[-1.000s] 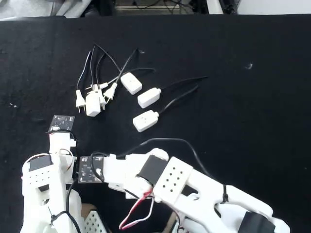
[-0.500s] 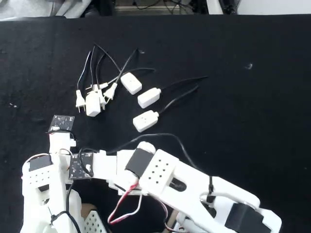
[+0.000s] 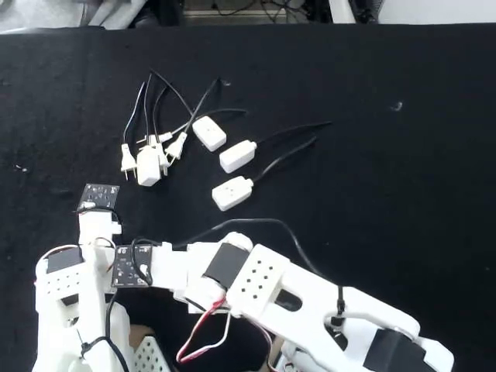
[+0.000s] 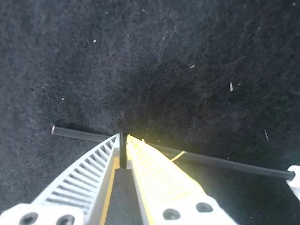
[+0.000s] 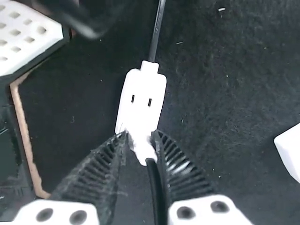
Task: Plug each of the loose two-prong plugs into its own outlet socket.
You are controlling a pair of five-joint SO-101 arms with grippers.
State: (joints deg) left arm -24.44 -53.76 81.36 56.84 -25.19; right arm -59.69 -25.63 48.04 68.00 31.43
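Starting at the left, I see the left arm (image 3: 74,287) low at the near edge of the table (image 3: 403,155). The left gripper (image 4: 123,137) has its fingers all but together with a thin slit between them and nothing held. A black cable (image 4: 220,161) crosses the cloth just under the tips. On my high feed the loose plugs (image 3: 124,160) lie bunched, with three white sockets (image 3: 237,155) to their right. The right gripper (image 5: 139,138) is clamped on a white plug (image 5: 143,152). That plug butts against the end of an outlet socket (image 5: 140,101) whose two slots show bare.
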